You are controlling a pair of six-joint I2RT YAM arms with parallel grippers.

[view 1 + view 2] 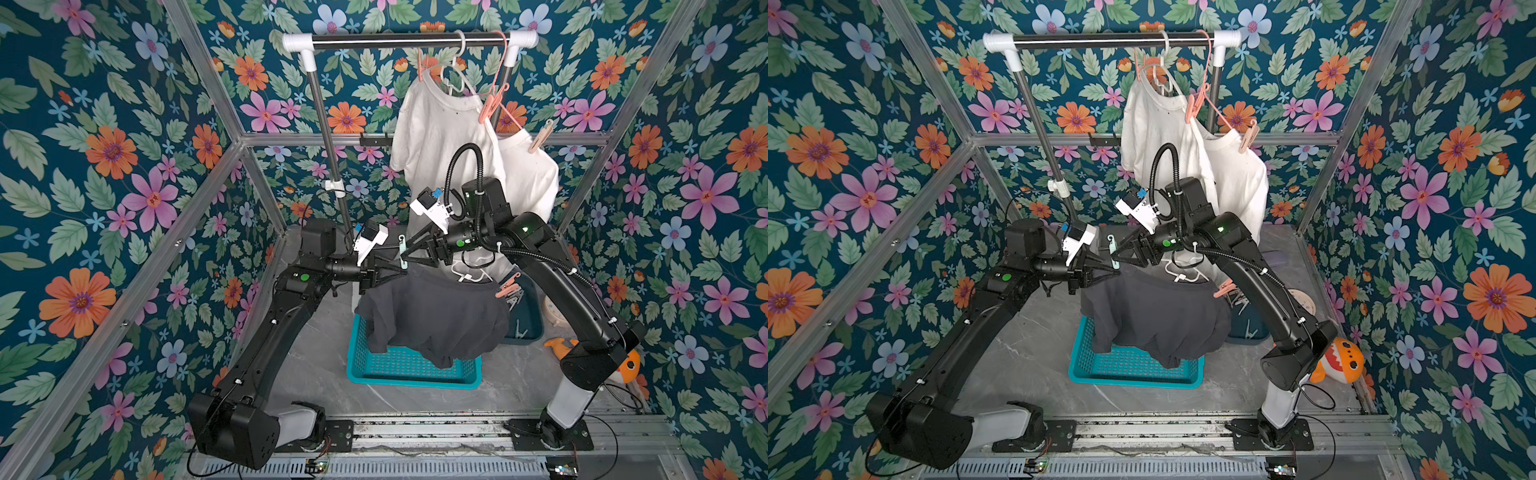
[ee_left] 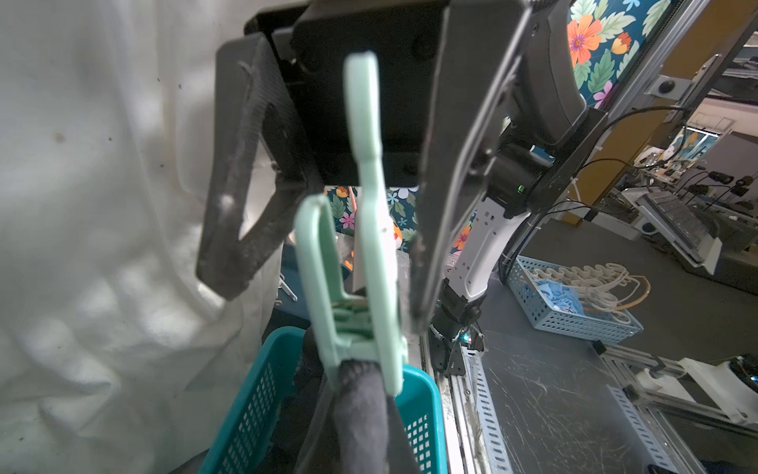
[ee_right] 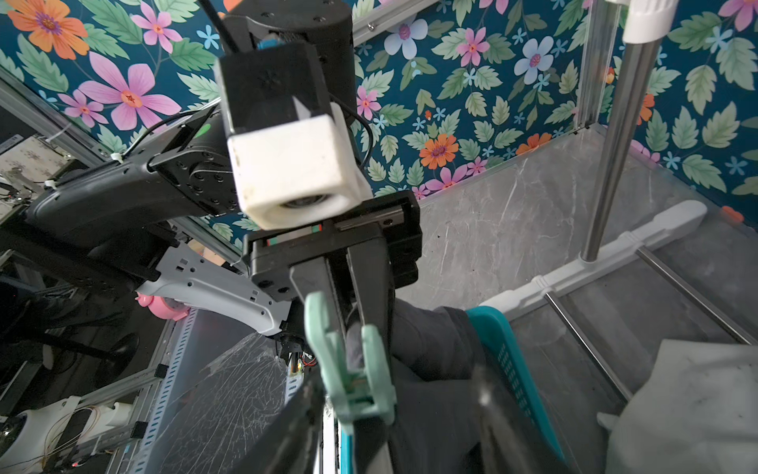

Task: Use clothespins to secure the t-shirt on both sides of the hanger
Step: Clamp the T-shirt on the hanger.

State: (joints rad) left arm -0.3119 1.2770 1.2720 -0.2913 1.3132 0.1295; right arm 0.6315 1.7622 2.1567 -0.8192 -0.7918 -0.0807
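Plainly right jaws gape round the mint clothespin (image 2: 352,324); left jaws, half-hidden, pinch dark t-shirt (image 1: 432,316).

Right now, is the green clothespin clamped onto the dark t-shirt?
Clamped: the green clothespin pinches the dark t-shirt, and the right gripper stands open around it.

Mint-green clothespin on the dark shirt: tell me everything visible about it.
The mint-green clothespin looks like smooth plastic: two long prongs joined at a ridged middle hinge. It stands roughly upright, handles up, jaws shut on a bunched edge of the dark t-shirt. It sits between the right hand's open fingers; contact with them is unclear.
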